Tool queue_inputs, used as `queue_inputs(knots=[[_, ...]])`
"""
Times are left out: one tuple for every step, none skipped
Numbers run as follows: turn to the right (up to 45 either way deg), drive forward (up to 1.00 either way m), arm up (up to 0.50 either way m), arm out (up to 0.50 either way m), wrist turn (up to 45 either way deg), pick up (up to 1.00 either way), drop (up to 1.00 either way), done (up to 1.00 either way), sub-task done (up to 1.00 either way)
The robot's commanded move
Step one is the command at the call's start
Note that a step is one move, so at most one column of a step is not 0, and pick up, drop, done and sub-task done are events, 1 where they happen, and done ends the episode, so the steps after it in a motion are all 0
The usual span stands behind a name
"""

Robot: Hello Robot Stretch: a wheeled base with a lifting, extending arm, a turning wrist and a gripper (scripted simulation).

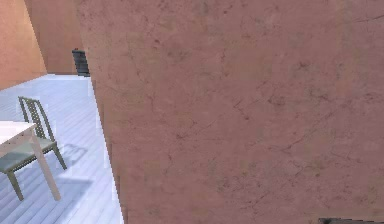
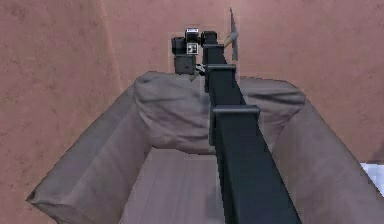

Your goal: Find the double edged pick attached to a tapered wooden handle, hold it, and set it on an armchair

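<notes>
A grey armchair (image 2: 170, 125) with padded arms and a soft back cushion sits against a reddish-brown wall in the arm side view. The dark arm bar (image 2: 240, 140) reaches out over its seat. At the bar's far end the gripper (image 2: 184, 58) shows as a dark body above the back cushion, near the wall. I cannot tell whether it holds anything. A thin pale grey pointed shape (image 2: 232, 35) sticks up just right of the arm's end, and I cannot tell what it is.
A reddish-brown wall (image 1: 240, 110) stands very close in the forward view. To its left, pale blue floor (image 1: 75, 120) runs back to an orange wall. A grey-green chair (image 1: 35, 130) and a white table corner (image 1: 15, 135) stand at the left. A small dark object (image 1: 80, 61) is far back.
</notes>
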Motion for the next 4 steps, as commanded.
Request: queue_inputs(knots=[[0.0,0.00,-0.50,0.00,0.0,0.00,0.00,0.00,0.00],[0.0,0.00,0.00,0.00,0.0,0.00,1.00,0.00,0.00],[0.0,0.00,0.00,-0.10,0.0,0.00,0.00,0.00,0.00],[0.0,0.00,0.00,0.00,0.0,0.00,0.00,1.00,0.00]])
